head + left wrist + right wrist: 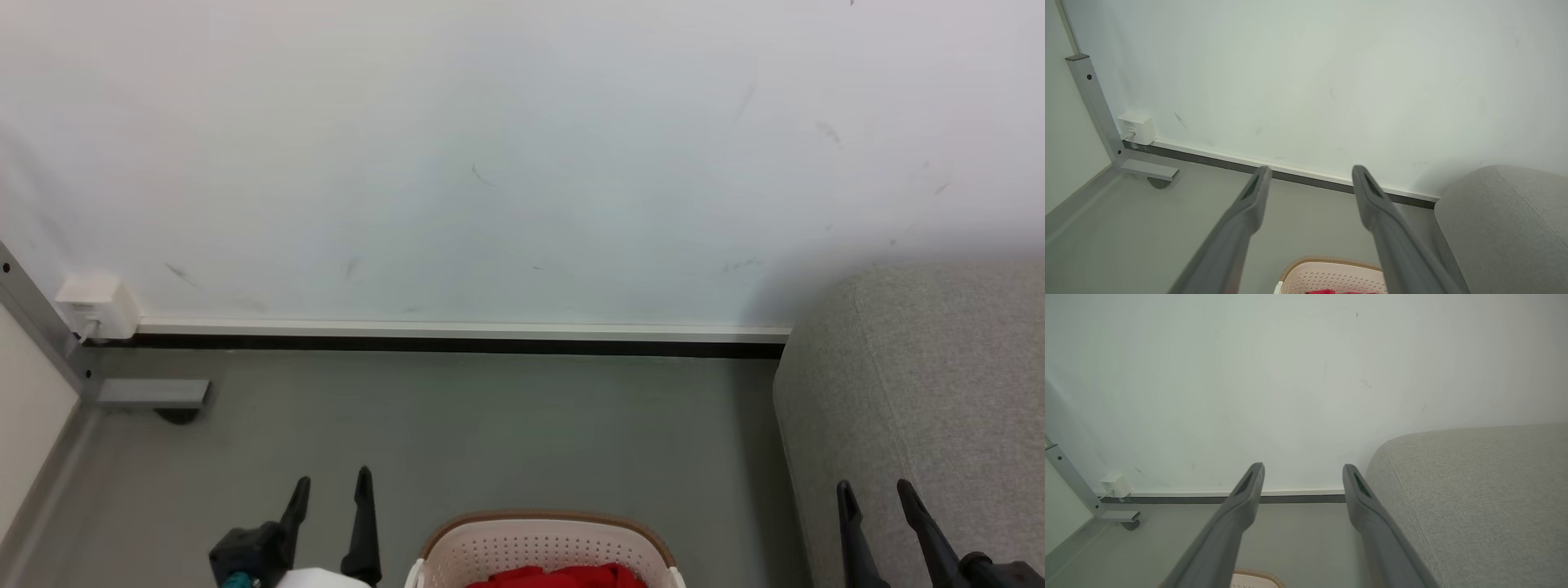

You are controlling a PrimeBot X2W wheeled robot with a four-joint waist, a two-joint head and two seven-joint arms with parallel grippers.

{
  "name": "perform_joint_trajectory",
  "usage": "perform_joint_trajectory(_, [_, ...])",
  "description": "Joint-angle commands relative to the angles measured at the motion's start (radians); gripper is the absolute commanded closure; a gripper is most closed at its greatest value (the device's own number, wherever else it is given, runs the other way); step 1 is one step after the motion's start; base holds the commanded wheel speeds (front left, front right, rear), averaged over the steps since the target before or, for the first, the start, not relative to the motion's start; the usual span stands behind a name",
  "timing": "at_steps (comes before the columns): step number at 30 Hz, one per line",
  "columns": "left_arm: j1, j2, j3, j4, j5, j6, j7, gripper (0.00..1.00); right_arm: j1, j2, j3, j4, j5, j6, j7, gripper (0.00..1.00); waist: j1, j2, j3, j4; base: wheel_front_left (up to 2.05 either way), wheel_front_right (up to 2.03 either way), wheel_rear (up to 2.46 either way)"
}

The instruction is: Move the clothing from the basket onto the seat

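The left gripper [334, 478], with two long dark fingers, has its jaws spread wide and nothing between them. It is poised over a plain grey floor [490, 425]. Just to its right, between the two grippers, stands a round cream-white plastic laundry basket with perforated walls and a brown rim [545, 518]. Soft bright red fabric clothing [563, 577] lies inside the basket, apart from both grippers.

The right gripper [873, 487] is likewise spread wide and holds nothing. It is in front of a large grey fabric-upholstered sofa seat with rounded edges [939, 376], which extends ahead of it and to its right. I cannot tell whether the fingers touch the fabric.

Ahead of both grippers rises a pale scuffed wall [522, 163], with a white skirting strip above a dark line at its foot. Well to the left of the left gripper are a small white wall box [98, 304] and a grey metal frame post with a flat foot [151, 394].
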Motion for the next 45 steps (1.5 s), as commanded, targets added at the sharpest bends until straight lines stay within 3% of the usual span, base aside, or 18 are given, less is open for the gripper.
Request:
perform_joint_trajectory(1, [0.01, 0.007, 0.005, 0.007, 0.035, 0.004, -0.014, 0.0, 0.012, 0.001, -0.001, 0.005, -0.021, -0.002, -0.008, 0.0, 0.0, 0.0, -0.002, 0.002, 0.0, 0.0, 0.0])
perform_joint_trajectory(18, [0.031, 0.008, 0.052, 0.037, 0.154, 0.01, -0.045, 0.0, 0.031, 0.005, -0.003, 0.029, -0.089, -0.002, -0.041, 0.0, 0.0, 0.0, -0.009, 0.001, 0.0, 0.0, 0.0])
perform_joint_trajectory(45, [0.011, 0.008, 0.063, 0.038, 0.152, -0.004, -0.042, 0.0, -0.002, 0.007, 0.001, 0.02, -0.074, -0.002, -0.039, 0.0, 0.0, 0.0, 0.035, -0.036, 0.0, 0.0, 0.0])
